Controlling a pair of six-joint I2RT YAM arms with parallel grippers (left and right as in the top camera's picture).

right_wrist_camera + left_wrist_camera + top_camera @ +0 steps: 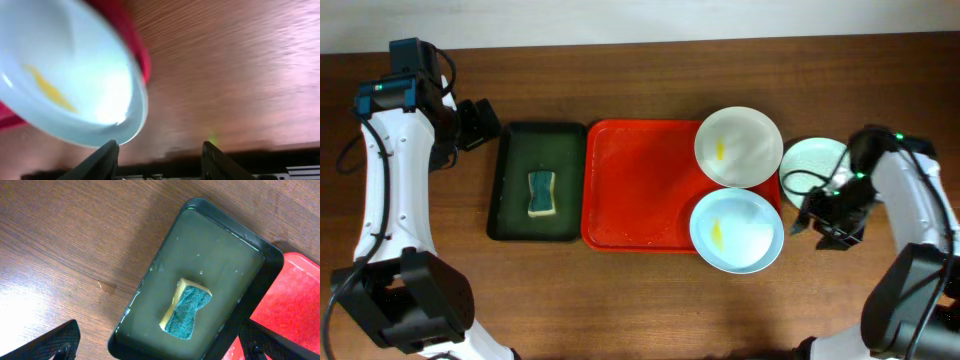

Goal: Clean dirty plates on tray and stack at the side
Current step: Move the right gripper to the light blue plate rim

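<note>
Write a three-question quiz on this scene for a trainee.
1. True or false: the sponge lies in the red tray.
2. The left hand is: A shut on the sponge; B open, holding nothing; C shut on a plate.
3. Fill in: the ___ plate lies off the red tray, on the table.
Key: 1 false, it lies in the green tray; 2 B; 3 mint, the mint plate.
</note>
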